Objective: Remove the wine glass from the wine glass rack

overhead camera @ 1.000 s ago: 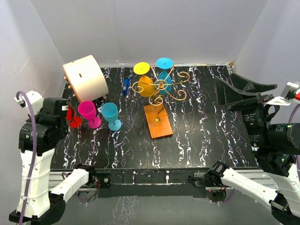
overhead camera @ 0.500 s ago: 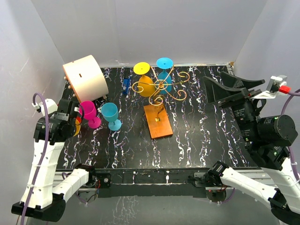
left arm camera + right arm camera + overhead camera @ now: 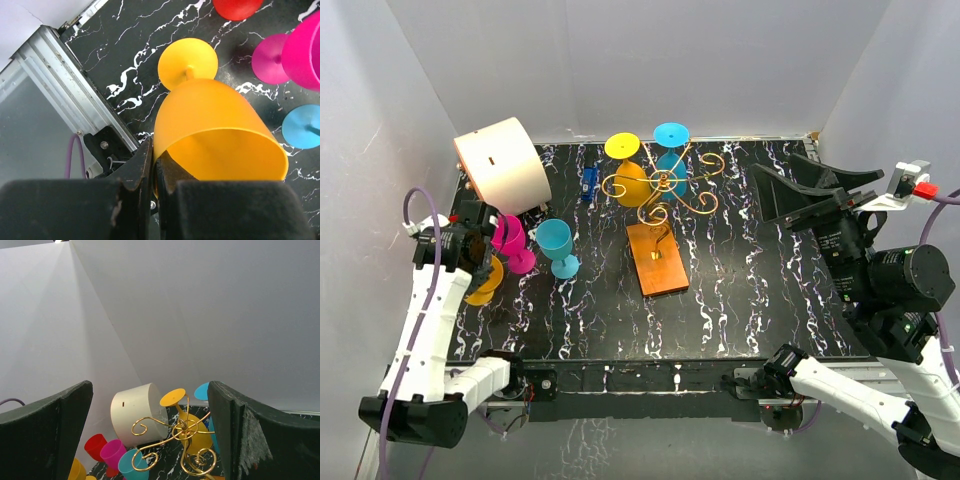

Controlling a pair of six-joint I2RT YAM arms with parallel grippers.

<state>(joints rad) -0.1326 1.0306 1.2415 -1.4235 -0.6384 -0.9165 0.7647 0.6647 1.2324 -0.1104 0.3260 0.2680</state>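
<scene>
The gold wire wine glass rack (image 3: 665,186) stands on its wooden base (image 3: 657,258) at mid-table. A yellow wine glass (image 3: 631,183) and a blue wine glass (image 3: 671,168) hang upside down from it; both also show in the right wrist view, the rack (image 3: 182,427) included. My left gripper (image 3: 470,262) is at the table's left edge, away from the rack. It is shut on the rim of an orange wine glass (image 3: 215,125), one finger inside the bowl and one outside; the glass's foot (image 3: 187,62) points down at the table. My right gripper (image 3: 772,163) hangs open and empty right of the rack.
A white cylinder (image 3: 503,165) lies at the back left. A pink glass (image 3: 507,240) and a teal glass (image 3: 556,245) stand beside the left gripper, and a red glass (image 3: 237,5) is close by. A small blue object (image 3: 588,183) lies left of the rack's top. White walls enclose the table.
The left arm has swung over the table's left edge and lowered, bringing the orange glass into sight. The right arm moved in to the left at first, then held still, open.
</scene>
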